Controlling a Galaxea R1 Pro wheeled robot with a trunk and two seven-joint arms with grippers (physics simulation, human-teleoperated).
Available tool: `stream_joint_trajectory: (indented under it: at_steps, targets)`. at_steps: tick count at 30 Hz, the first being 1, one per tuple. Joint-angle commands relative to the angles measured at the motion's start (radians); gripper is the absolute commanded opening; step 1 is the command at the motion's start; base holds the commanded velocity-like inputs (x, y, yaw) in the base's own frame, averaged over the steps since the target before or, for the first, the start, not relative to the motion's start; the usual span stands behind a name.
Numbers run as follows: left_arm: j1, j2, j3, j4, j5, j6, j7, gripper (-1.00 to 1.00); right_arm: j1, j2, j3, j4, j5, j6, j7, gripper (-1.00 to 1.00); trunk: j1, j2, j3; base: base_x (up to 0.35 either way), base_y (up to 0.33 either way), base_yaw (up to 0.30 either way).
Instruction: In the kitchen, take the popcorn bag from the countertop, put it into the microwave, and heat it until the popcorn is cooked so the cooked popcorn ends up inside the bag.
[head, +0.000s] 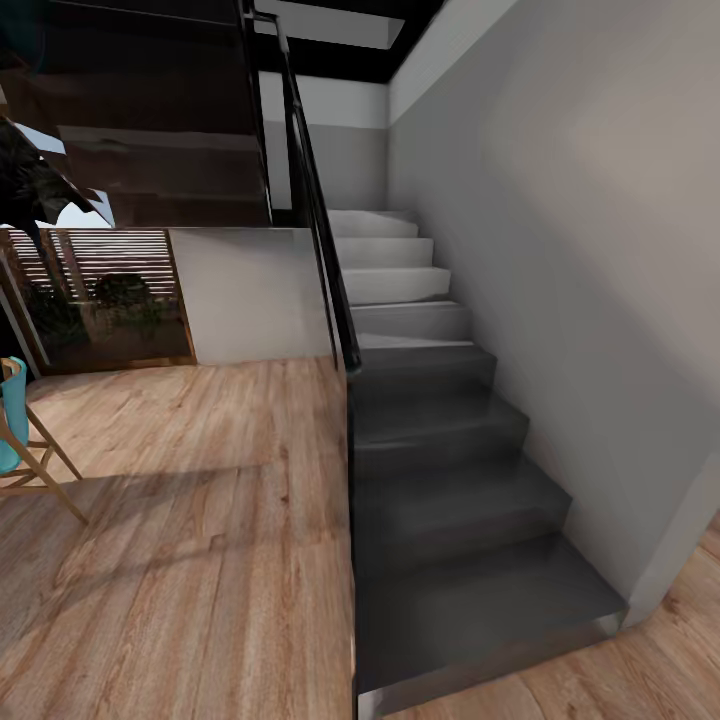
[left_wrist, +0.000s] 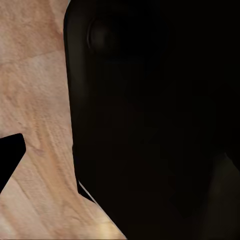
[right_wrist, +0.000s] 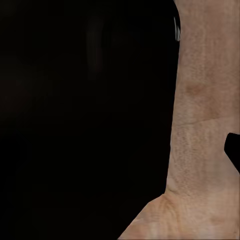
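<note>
- From my head camera I am looking at a light wood floor (head: 200, 560) in a hallway; what I see here is stairs, a pale wall and a window.
- A staircase (head: 440, 480) rises ahead and to the right. Its lower steps are dark grey and its upper steps (head: 385, 255) are pale grey to white.
- A dark glass balustrade with a black handrail (head: 320, 240) runs along the left side of the stairs.
- A pale grey wall (head: 580, 260) closes the right side of the stairs.
- On the left, a slatted window (head: 100, 295) shows greenery outside, and a wooden-legged chair with a turquoise seat (head: 18, 425) stands at the frame edge.
- Above it hangs a glossy dark surface (head: 150, 110).
- Both wrist cameras show a large black rounded shape against wood floor (left_wrist: 35, 100); I cannot tell whether either pincer is apart or together.
- I can read no labels or writing.
</note>
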Motion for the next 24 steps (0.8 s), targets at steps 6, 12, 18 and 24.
stream_joint_trajectory:
  at_steps: [6,12,18,24]
  targets:
    - [0.005,-0.002,0.001,-0.002,-0.002,0.001,0.0,1.0,-0.004,-0.028,-0.003,0.002,-0.001,0.004,-0.001,1.0,0.0,0.0,0.0,0.0,0.0,0.0]
    - [0.005,-0.009,-0.002,-0.036,-0.002,-0.005,-0.001,1.0,0.002,-0.057,0.001,0.001,-0.005,-0.025,-0.003,1.0,0.0,0.0,0.0,0.0,0.0,0.028]
    - [0.005,-0.011,-0.002,-0.04,-0.002,-0.012,-0.002,1.0,0.003,-0.058,-0.004,0.002,-0.006,-0.059,-0.003,1.0,0.0,0.0,0.0,0.0,0.0,0.233]
    - [0.005,-0.011,-0.002,-0.04,-0.002,-0.012,-0.002,1.0,0.003,-0.058,-0.003,0.002,-0.006,-0.093,-0.003,1.0,0.0,0.0,0.0,0.0,0.0,0.26]
